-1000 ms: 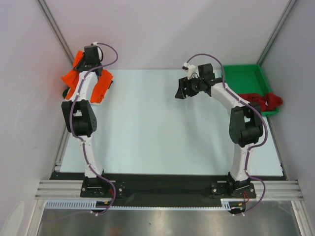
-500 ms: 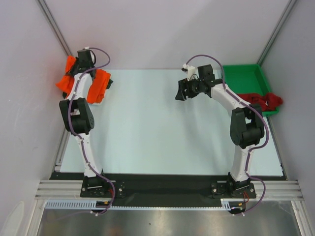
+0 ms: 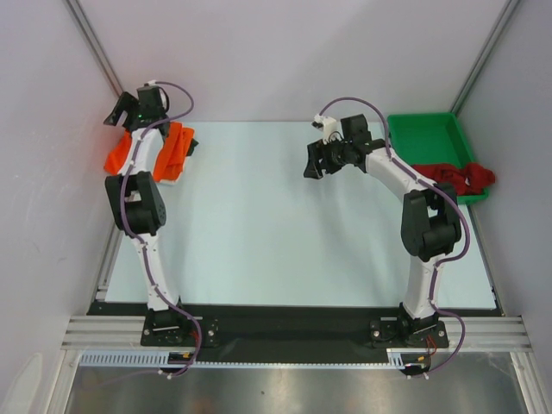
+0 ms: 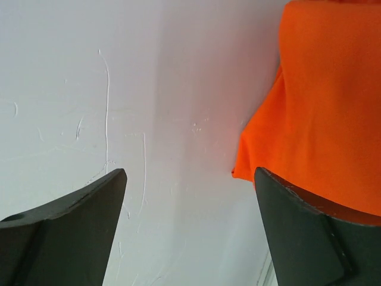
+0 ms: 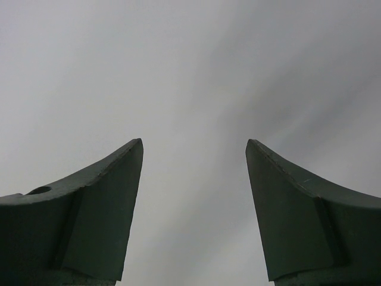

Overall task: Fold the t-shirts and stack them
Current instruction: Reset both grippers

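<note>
A bright orange t-shirt (image 3: pixel 175 152) lies bunched at the table's far left corner, partly hidden under my left arm. In the left wrist view its cloth (image 4: pixel 324 107) hangs at the right, beside the right finger and outside the jaws. My left gripper (image 3: pixel 121 110) (image 4: pixel 190 173) is open and empty, above and behind the shirt, facing the white wall. A dark red t-shirt (image 3: pixel 459 178) drapes over the green tray's front edge at the right. My right gripper (image 3: pixel 312 162) (image 5: pixel 194 143) hangs open over the far middle of the table, nothing between its fingers.
The green plastic tray (image 3: pixel 427 136) stands at the far right corner. White walls close in the table at the left, back and right. The pale table top (image 3: pixel 276 233) spreads between the two arms.
My left gripper has opened and let go of the orange t-shirt, which dropped onto the far left corner. The right gripper shifted slightly left.
</note>
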`<state>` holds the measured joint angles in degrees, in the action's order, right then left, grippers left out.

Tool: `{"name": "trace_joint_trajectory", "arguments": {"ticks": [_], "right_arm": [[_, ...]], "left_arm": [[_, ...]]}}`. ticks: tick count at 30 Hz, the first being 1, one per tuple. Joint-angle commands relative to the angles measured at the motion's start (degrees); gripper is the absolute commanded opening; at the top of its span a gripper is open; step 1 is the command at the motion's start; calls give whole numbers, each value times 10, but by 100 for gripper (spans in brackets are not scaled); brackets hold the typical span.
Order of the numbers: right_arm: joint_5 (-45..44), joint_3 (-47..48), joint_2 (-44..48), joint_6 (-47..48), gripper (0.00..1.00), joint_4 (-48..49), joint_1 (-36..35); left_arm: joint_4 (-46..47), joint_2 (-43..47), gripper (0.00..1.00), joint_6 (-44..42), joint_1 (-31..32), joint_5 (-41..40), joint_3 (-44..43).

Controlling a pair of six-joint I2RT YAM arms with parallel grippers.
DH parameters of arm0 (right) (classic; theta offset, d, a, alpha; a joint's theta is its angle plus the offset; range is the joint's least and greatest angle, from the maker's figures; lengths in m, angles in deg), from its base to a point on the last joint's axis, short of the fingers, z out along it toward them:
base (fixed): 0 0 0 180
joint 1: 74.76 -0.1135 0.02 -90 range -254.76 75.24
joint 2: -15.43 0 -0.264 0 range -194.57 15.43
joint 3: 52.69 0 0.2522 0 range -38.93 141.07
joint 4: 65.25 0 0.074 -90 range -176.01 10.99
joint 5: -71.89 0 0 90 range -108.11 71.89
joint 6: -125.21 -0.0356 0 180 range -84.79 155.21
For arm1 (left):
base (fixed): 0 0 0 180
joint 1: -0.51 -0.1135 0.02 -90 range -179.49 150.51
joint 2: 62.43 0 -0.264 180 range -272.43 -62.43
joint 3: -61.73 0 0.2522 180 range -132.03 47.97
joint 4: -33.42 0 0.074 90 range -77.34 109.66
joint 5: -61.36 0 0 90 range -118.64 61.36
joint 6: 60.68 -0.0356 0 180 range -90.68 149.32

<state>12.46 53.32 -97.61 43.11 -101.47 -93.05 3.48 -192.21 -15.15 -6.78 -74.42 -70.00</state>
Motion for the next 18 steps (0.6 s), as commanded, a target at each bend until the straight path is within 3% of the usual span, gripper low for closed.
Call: {"name": "trace_joint_trajectory", "arguments": {"ticks": [1, 5, 7, 8, 9, 12, 13, 14, 18], "right_arm": [[-11, 11, 34, 17, 75, 1, -4], [-42, 7, 42, 9, 77, 14, -8], [-70, 4, 48, 6, 82, 22, -8], [-78, 3, 53, 5, 85, 28, -10], [-88, 4, 55, 3, 88, 30, -9], [-103, 11, 49, -13, 89, 43, -1], [-127, 14, 46, -32, 96, 46, 1], [-142, 22, 42, -45, 97, 48, 2], [-217, 37, 23, -119, 100, 37, 2]], "left_arm": [[17, 28, 94, 21, 32, 4, -37], [-44, 51, 100, 81, 65, 55, -47], [-107, 64, 100, 129, 87, 130, -50], [-131, 76, 100, 194, 90, 161, -52], [-175, 82, 100, 231, 90, 245, -56], [-227, 102, 100, 365, 90, 376, -47], [-232, 104, 100, 389, 96, 437, -42], [-234, 109, 100, 420, 101, 453, -33], [-234, 131, 100, 414, 140, 523, 12]]}}
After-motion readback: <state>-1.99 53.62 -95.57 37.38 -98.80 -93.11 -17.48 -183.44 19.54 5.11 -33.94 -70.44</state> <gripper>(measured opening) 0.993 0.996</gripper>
